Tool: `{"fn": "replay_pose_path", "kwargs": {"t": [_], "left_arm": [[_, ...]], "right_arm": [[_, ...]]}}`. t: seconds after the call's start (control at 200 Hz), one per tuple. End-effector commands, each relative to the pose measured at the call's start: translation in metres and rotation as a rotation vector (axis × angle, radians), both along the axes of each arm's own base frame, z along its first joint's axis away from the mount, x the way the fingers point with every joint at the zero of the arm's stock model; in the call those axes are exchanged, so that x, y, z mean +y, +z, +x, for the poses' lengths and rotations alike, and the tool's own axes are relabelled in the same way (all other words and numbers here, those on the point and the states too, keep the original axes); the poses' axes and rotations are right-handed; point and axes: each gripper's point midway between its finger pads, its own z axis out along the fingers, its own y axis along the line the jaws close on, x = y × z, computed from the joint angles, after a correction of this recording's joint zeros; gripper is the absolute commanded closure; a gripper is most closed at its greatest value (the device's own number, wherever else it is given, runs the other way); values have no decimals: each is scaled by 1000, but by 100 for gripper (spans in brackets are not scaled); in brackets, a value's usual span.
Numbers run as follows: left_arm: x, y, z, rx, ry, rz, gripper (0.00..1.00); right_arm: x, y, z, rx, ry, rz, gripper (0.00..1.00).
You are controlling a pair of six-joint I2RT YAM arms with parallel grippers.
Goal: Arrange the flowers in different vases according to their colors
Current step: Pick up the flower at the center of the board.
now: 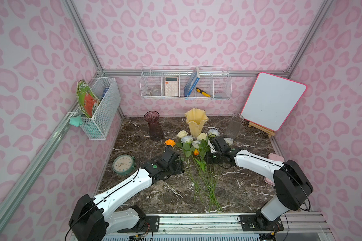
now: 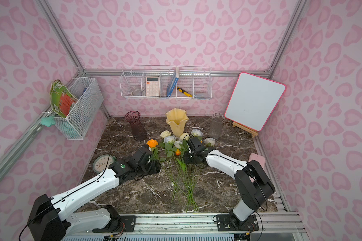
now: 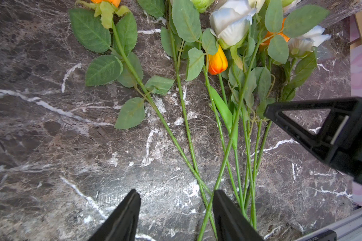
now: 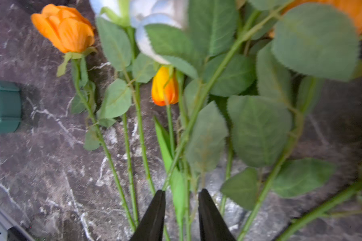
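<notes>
lying in a loose fan on the table (image 1: 238,187), the flowers (image 1: 196,150) (image 2: 176,150) have their heads toward the back and their stems running together toward the near edge. the orange rose (image 1: 170,143) (image 4: 65,29) lies at the left edge of the bunch, a little apart from the rest. the tulip bud (image 1: 196,152) (image 3: 217,60) (image 4: 165,87) sits in the middle among leaves. white and cream roses crowd near the foot of the yellow vase (image 1: 195,123).

three vases stand upright along the back: the purple vase (image 1: 154,127) to the left, the yellow one in the middle, the clear vase (image 1: 234,127) to the right. all the flowers are on the table, none in a vase.

the left gripper (image 3: 176,194) hangs low over the stems with its jaws well apart. bare marble shows between them, the crossing stems run past its one finger, and it grips nothing.

the right gripper (image 4: 181,192) is over the middle of the bunch. its jaws are parted a little, with a green stem and leaf running between them and a gap on each side, so it clamps nothing.

a green clock (image 1: 122,164) lies left of the left arm, and a whiteboard (image 1: 273,100) leans at the back right.
</notes>
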Motion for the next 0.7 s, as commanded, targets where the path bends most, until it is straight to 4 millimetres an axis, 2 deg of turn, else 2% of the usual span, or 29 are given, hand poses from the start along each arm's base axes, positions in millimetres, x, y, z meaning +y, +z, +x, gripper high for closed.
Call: {"fn": "replay_pose_path", "kwargs": {"t": [0.0, 0.085, 0.286, 0.696], "left_arm": [[3, -2, -1, -2, 4, 8, 39], [3, -2, -2, -1, 2, 6, 39], [5, -2, -4, -6, -2, 9, 39], [10, -4, -7, -8, 3, 18, 39]], "right_arm": [[17, 3, -14, 28, -2, 58, 68], [26, -1, -24, 48, 8, 58, 67], [24, -19, -34, 91, 0, 55, 67], [34, -39, -33, 130, 6, 68, 67]]}}
